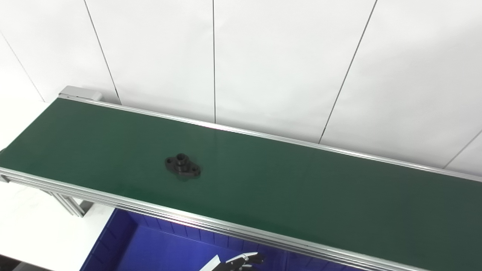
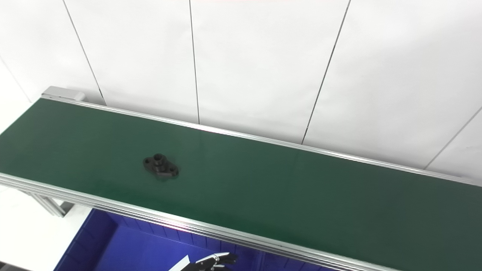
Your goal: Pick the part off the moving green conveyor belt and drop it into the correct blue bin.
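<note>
A long green belt [image 1: 263,180] runs from far left to near right, w/ shiny silver rails on both long sides. Its left end has a small gray cap [image 1: 81,93] at the far corner. The belt top is flat and smooth, a bit shiny in the middle.

The black part [image 1: 182,166] lies flat on the belt, left of the middle, about halfway btw the far rail and the near rail. It has a round hub sticking up and two ears w/ holes. Nothing is touching it.

Behind the belt is a white wall [image 1: 282,56] made of big panels w/ thin dark lines btw them. The floor at the left is white too. A silver leg [image 1: 69,203] holds up the belt near the left end.

Under the near rail sits a blue bin [image 1: 124,241], w/ ribs on its inner wall.

Only one hand [image 1: 241,261] shows, at the very bottom edge over the bin, well apart from the part. It is dark w/ fingers poking out to the right. It holds nothing; can't tell if it is open or clenched, or which arm it belongs to.
</note>
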